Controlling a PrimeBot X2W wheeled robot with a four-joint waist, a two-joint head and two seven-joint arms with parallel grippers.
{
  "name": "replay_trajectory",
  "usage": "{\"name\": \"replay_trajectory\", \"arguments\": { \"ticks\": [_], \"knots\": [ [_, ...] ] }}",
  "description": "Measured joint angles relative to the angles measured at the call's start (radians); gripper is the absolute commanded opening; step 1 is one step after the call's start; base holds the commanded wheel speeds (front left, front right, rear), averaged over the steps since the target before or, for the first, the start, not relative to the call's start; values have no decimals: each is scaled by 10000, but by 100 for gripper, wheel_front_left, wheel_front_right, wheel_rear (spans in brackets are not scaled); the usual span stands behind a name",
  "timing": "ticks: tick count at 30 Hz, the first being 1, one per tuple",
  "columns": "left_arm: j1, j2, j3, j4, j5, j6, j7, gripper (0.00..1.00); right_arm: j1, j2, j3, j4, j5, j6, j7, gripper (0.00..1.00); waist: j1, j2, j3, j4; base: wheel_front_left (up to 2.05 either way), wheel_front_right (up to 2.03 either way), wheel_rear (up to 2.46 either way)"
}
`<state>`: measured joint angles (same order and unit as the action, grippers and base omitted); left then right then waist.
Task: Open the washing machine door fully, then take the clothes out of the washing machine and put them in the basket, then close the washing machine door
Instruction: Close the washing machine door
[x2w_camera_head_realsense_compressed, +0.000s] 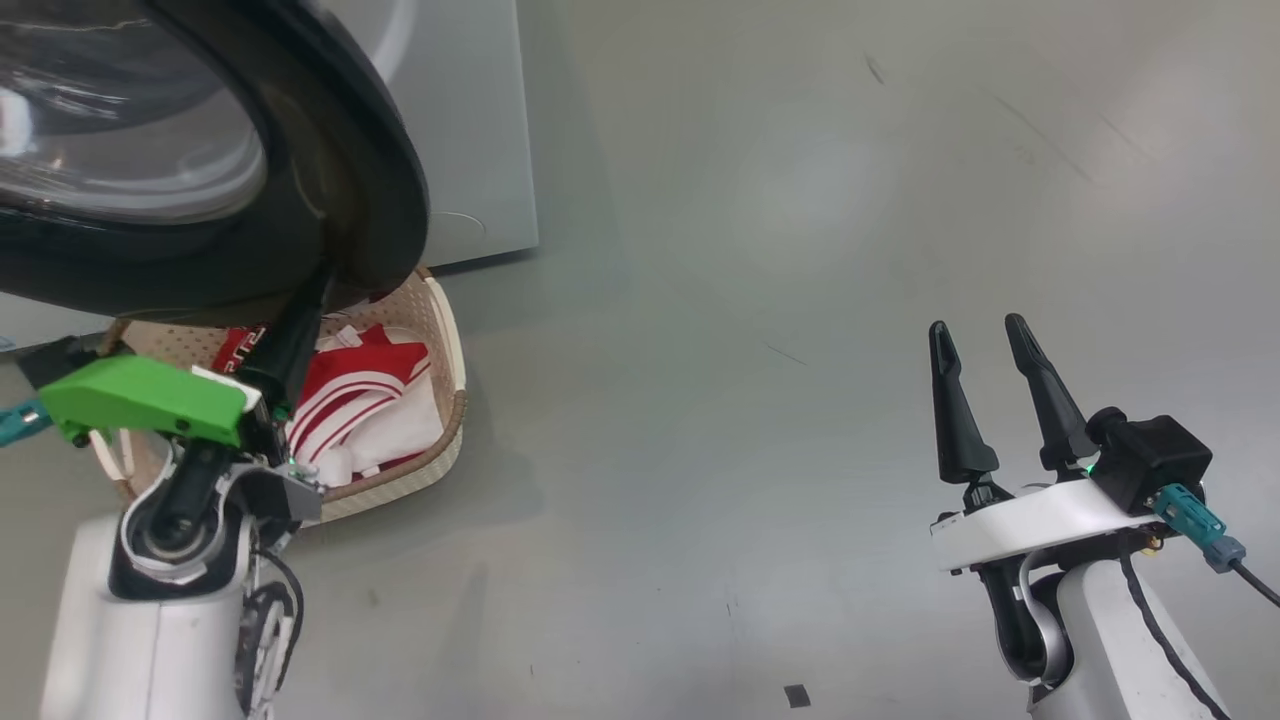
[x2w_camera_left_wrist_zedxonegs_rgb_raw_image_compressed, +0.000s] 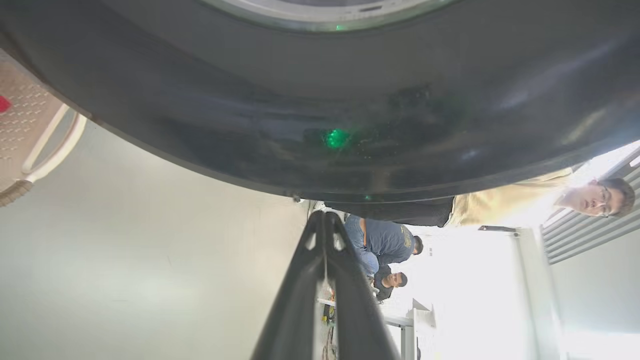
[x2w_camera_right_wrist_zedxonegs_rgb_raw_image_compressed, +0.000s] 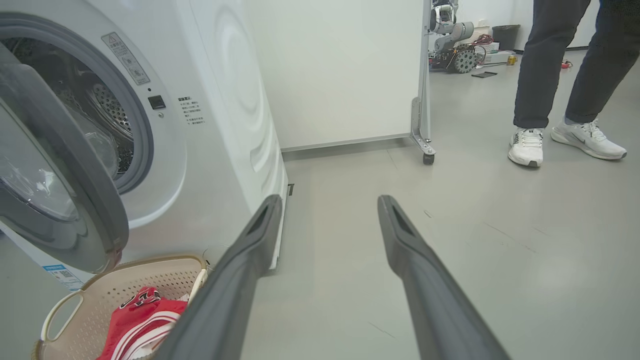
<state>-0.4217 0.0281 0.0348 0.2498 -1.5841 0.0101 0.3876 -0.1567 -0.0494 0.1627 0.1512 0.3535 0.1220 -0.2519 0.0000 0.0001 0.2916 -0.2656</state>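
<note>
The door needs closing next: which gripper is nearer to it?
Left. The left gripper, shut, has its tips at the lower rim of the door; the right gripper, open, hangs well off to the right over the floor.

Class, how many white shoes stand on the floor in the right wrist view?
2. The first shoe is at upper right; the second shoe is just right of it, near the edge. None looks hidden.

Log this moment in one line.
left hand: shut, tips at washing machine door rim | right hand: open, empty, over floor | red-and-white clothes: in basket | door: not yet closed
</note>
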Motion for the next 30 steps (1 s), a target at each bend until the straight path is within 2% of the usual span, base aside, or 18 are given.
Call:
{"name": "replay_trajectory", "arguments": {
  "ticks": [8,11,17,23,28,30],
  "knots": [
    [1190,500,-826,-67,1762,-961,-311,0,186,-163,-10,6,-138,0,0,100,0,0,-655,806,0,0,0],
    [1550,568,-832,-125,2113,-1024,-765,0,365,-186,23,8,-205,0,0,100,0,0,-901,1131,0,0,0],
    [2189,1139,-1256,-474,4006,-1210,-1708,0,560,-228,67,10,-215,0,0,100,0,0,-1368,1751,0,0,0],
    [2863,1367,-1605,-665,5442,-1279,-2847,0,840,-282,155,25,-215,0,0,100,0,0,-1766,2294,0,0,0],
    [3370,1900,-1868,-903,7020,-1298,-4057,0,852,-282,337,17,-215,0,0,100,0,0,-2044,2589,0,0,0],
    [3466,1971,-1935,-978,7275,-1298,-4311,0,853,-274,382,17,-215,0,0,100,0,0,-2085,2626,0,0,0]
  ]
}}
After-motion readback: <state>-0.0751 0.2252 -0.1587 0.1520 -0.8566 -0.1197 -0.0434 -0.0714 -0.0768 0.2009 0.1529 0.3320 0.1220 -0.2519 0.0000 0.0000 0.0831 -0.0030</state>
